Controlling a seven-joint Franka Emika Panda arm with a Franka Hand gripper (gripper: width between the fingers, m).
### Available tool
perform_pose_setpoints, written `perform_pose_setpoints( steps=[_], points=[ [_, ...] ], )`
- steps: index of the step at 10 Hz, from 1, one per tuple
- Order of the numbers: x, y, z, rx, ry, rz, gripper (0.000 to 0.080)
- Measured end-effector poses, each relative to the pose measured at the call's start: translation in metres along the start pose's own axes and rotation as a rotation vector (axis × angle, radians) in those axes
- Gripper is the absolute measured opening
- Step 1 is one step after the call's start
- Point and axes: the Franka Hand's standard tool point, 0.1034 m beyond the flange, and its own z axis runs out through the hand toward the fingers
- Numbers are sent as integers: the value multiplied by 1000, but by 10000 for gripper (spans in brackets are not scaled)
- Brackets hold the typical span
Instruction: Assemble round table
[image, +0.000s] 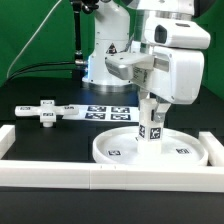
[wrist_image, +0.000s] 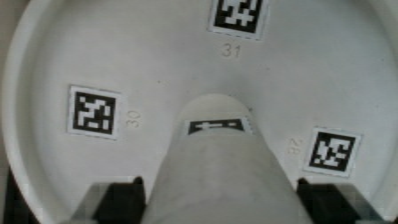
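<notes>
Round table disc (image: 150, 166) lies on the bench (image: 45, 138) at five o'clock in the exterior view. The leg (image: 152, 128) stands upright at its centre, clamped in the claw (image: 150, 103), seemingly being seated. The cross-shaped piece (image: 44, 112) lies loose at nine o'clock, not yet fitted.
</notes>
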Motion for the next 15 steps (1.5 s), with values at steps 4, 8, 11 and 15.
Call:
perform_pose_setpoints(
  steps=[4, 8, 11, 15],
  points=[
    [-4, -3, 1, 22, 0, 536, 406],
    [-3, -6, 0, 41, 17, 949, 407],
    [-1, -6, 0, 50, 24, 1174, 407],
    [3, -6, 0, 93, 55, 1666, 407]
  ],
)
